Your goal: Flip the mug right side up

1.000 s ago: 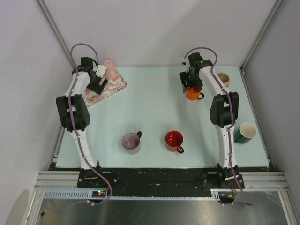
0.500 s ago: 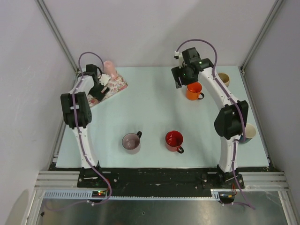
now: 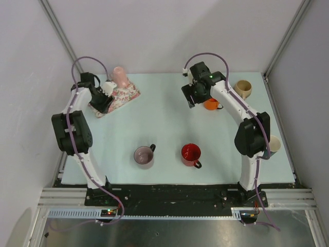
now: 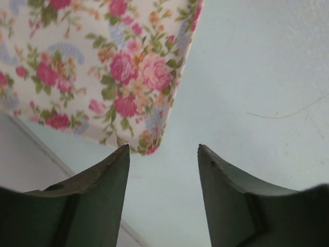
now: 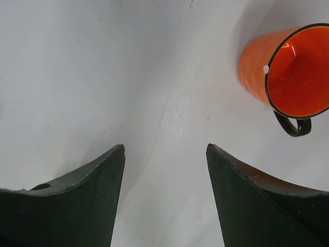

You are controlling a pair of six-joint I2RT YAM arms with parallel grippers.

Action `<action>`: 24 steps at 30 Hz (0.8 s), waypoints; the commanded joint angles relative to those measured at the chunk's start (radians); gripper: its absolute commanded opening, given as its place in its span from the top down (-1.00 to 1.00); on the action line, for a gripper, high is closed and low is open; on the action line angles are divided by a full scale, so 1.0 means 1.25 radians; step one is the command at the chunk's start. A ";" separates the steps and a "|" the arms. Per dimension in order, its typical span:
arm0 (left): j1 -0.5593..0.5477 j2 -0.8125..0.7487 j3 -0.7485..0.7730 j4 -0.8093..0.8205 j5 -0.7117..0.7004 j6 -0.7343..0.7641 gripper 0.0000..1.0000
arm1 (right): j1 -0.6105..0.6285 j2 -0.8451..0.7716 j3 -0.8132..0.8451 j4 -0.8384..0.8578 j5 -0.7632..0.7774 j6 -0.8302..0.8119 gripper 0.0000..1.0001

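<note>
An orange mug (image 3: 212,104) stands upright at the back right of the table, its open mouth (image 5: 295,72) facing up and its handle toward the right. My right gripper (image 3: 193,98) hangs just left of it, open, with only bare table between its fingers (image 5: 165,148). A pink mug (image 3: 121,76) stands on the far corner of a floral mat (image 3: 126,94); I cannot tell which way up it is. My left gripper (image 3: 104,103) hovers over the mat's near-left corner (image 4: 149,146), open and empty (image 4: 163,149).
A grey-purple mug (image 3: 144,156) and a red mug (image 3: 190,153) stand upright near the front middle. A tan mug (image 3: 243,87) sits at the back right. A teal mug (image 3: 272,144) shows partly behind the right arm. The table's left edge (image 4: 46,154) runs close to the mat.
The right gripper has lifted off the orange mug and shifted left, leaving it upright. The left gripper has drawn back from the pink mug to the mat's near-left corner, its jaws narrower.
</note>
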 commanded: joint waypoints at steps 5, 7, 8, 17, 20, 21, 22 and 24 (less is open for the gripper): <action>-0.075 0.112 0.055 -0.008 -0.059 0.106 -0.11 | 0.024 -0.090 -0.044 -0.005 0.034 -0.002 -0.39; -0.090 0.133 0.072 -0.009 -0.073 0.110 -0.14 | 0.027 -0.104 -0.061 -0.003 0.037 -0.002 -0.39; -0.095 0.147 0.087 -0.009 -0.077 0.104 -0.14 | 0.027 -0.109 -0.067 -0.004 0.039 -0.001 -0.39; -0.110 0.229 0.165 -0.025 -0.123 0.081 0.22 | 0.033 -0.164 -0.143 0.008 0.036 -0.007 -0.40; -0.114 0.227 0.157 -0.038 -0.122 0.098 0.78 | 0.033 -0.168 -0.148 0.008 0.040 -0.010 -0.39; -0.115 0.220 0.150 -0.043 -0.122 0.104 0.89 | 0.033 -0.168 -0.147 0.007 0.042 -0.011 -0.39; -0.115 0.213 0.137 -0.046 -0.123 0.108 0.94 | 0.033 -0.169 -0.146 0.005 0.043 -0.011 -0.39; -0.111 0.187 0.097 -0.051 -0.111 0.118 0.98 | 0.034 -0.170 -0.142 0.002 0.043 -0.013 -0.39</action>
